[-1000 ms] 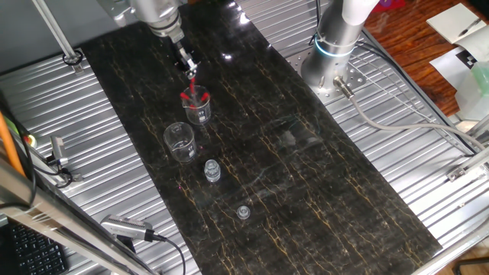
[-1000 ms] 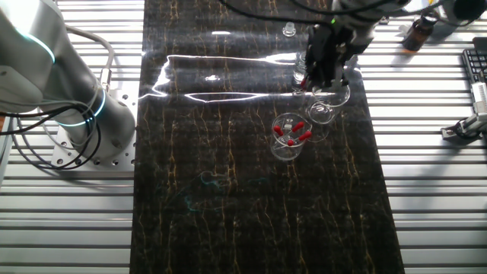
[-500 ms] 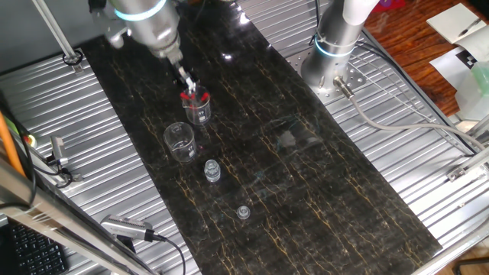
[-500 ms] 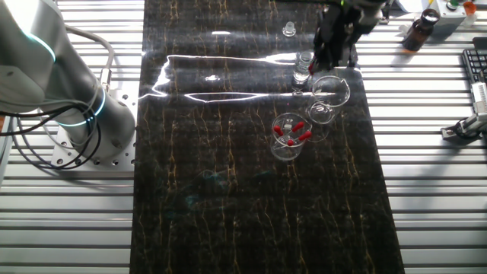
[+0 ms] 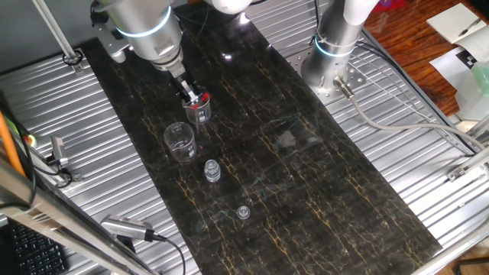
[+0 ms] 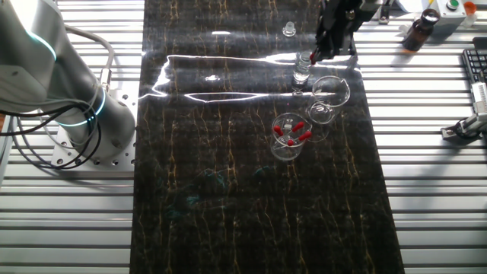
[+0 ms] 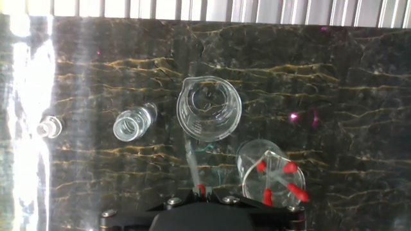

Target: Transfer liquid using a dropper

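Note:
My gripper [image 7: 200,191] is shut on the red bulb of the dropper [image 7: 192,163]. Its slim clear tube points down, and the tip shows just beside the near rim of the empty clear beaker [image 7: 209,108]. A small beaker [image 7: 273,176] holding several more red-bulbed droppers stands to the right. The ribbed vial [image 7: 130,124] stands left of the empty beaker. In one fixed view the gripper [image 5: 189,93] hangs above the droppers' beaker [image 5: 199,111]. In the other fixed view the gripper [image 6: 316,55] appears above the vial [image 6: 302,68], with the red bulb between its fingers.
A small clear cap [image 7: 46,127] lies beyond the vial, also seen in one fixed view [image 5: 243,211]. The dark marble strip [image 6: 228,152] is flanked by ribbed metal. A second arm's base [image 6: 68,114] stands at its side. A brown bottle [image 6: 421,30] stands off the strip.
The gripper has moved with the dropper along the row, away from over the droppers' beaker and toward the empty beaker and vial. The vessels have not moved.

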Motion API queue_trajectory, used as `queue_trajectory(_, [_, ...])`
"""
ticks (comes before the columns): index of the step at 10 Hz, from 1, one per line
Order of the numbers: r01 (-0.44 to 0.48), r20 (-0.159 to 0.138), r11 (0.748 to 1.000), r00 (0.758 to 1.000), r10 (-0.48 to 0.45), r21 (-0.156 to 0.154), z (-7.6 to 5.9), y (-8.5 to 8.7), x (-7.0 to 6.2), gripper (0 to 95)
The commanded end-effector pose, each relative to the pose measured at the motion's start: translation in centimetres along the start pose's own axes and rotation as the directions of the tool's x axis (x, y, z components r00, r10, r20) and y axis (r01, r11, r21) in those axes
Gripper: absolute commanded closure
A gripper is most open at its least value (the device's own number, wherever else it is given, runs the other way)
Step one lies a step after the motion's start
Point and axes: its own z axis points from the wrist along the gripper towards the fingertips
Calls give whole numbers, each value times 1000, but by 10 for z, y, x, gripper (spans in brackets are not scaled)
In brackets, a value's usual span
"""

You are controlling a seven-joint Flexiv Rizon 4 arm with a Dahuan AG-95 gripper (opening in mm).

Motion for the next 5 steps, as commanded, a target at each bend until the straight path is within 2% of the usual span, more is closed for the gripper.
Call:
queue_trajectory(1, [6,-2,1000,1000,-6,6,0,0,-1,950])
queue_trajectory(5, [0,-5,1000,1000,0,4,1,-1,-2,950])
